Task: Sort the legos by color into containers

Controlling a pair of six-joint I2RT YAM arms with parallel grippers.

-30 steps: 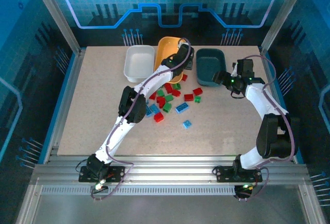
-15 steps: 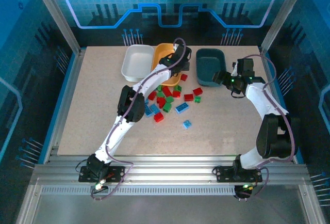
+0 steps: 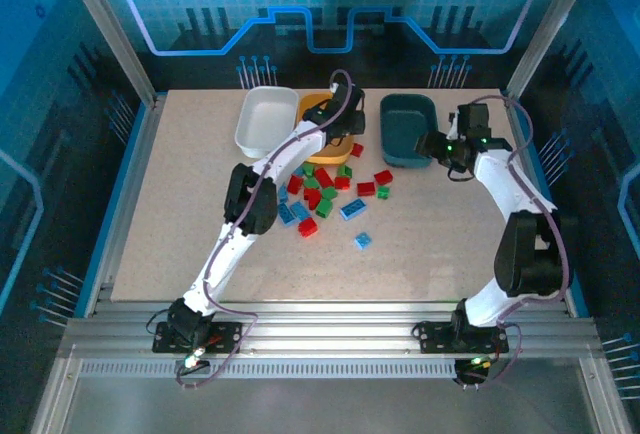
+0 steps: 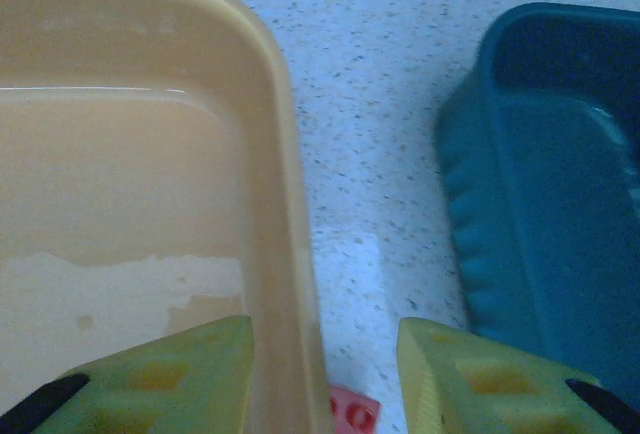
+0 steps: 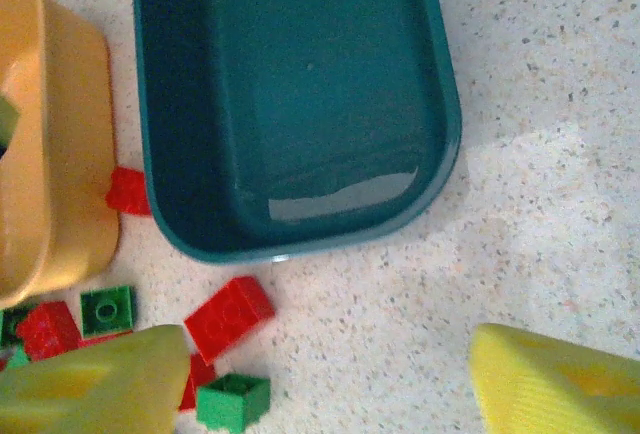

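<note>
A pale, speckled, stone-look table [image 3: 180,234] held three shallow, glossy plastic trays with rounded corners, in a row along its far side. Each tray's long axis ran away from the arms towards the far edge. The white tray [image 3: 266,119] on the left leaned a little off that line. The orange-yellow tray [image 4: 120,174] sat in the middle. The dark teal tray [image 5: 300,84] on the right had a ribbed outer wall, and its floor was bare.

In front of the trays, the legos [image 3: 330,189] lay loose on the table. They were small studded bricks in red, green and light blue, pointing every which way. One red brick [image 5: 128,192] sat in the gap between the orange-yellow and teal trays.

The left gripper [image 4: 325,374] hung over the orange-yellow tray's right rim, its yellow wedge fingers apart and holding nothing. The right gripper [image 5: 330,394] hovered near the teal tray's front edge, fingers spread wide and empty.
</note>
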